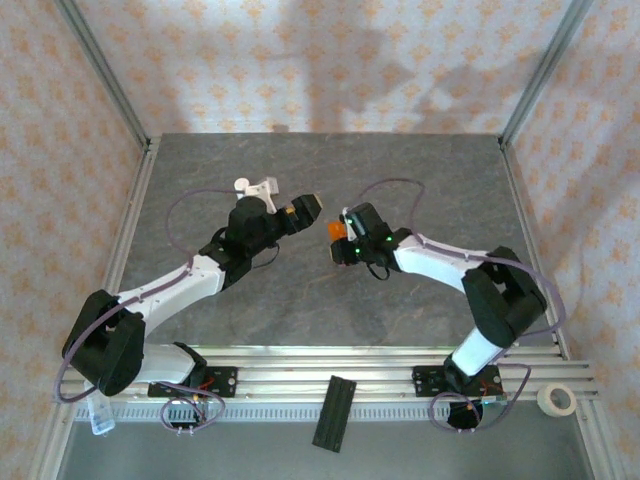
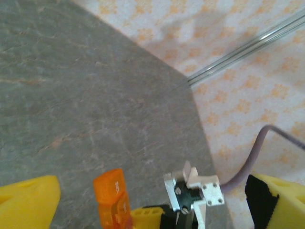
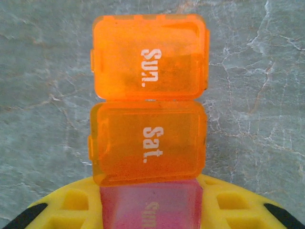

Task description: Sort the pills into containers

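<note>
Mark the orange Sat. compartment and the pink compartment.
orange Sat. compartment (image 3: 148,143): right wrist view, middle of its lettered face
pink compartment (image 3: 150,207): right wrist view, middle of its visible face

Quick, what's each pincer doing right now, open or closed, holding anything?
Left pincer: open, holding nothing.
Right pincer: closed on the containers.

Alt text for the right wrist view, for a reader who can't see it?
An orange pill box, its two sections marked "Sun." and "Sat.", sticks out from the yellow fingers, which grip it at a pink section. Grey stone-patterned table lies behind.
</note>
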You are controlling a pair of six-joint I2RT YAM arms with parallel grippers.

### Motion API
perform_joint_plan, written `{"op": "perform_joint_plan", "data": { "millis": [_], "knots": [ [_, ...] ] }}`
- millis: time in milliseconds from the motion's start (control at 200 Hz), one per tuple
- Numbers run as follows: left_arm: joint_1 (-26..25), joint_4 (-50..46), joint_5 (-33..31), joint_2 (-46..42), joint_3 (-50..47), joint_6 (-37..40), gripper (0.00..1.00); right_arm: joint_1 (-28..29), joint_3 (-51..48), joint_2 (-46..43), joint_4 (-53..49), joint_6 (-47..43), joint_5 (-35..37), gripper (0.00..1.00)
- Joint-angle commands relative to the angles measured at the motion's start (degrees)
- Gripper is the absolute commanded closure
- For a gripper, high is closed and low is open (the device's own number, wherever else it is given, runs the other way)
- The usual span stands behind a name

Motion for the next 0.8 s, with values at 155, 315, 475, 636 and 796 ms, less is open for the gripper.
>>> {"op": "perform_joint_plan", "data": {
  "millis": [155, 315, 475, 636, 796],
  "knots": [
    [0.3, -0.8, -1.5, -1.5, -1.8, 1.9, 0.00, 0.3, 6.7, 5.3, -9.8, -10.9, 3.5, 0.69],
    [0.3, -0.3, -1.8, -1.0, -1.8, 1.8, 0.00, 0.3, 8.8, 8.1, -12.4, -12.9, 4.3, 0.66],
    [0.3, 0.1, -1.7, -0.5, -1.8, 1.5, 0.00, 0.3, 9.2, 9.9, -12.9, -13.8, 4.0, 0.64],
    [0.3, 0.8, -1.5, -0.1, -1.9, 1.2, 0.00, 0.3, 8.9, 11.2, -12.8, -13.8, 4.0, 0.61],
    [0.3, 1.2, -1.4, 0.1, -1.9, 0.8, 0.00, 0.3, 7.6, 11.7, -11.5, -12.5, 4.8, 0.51]
  ]
}}
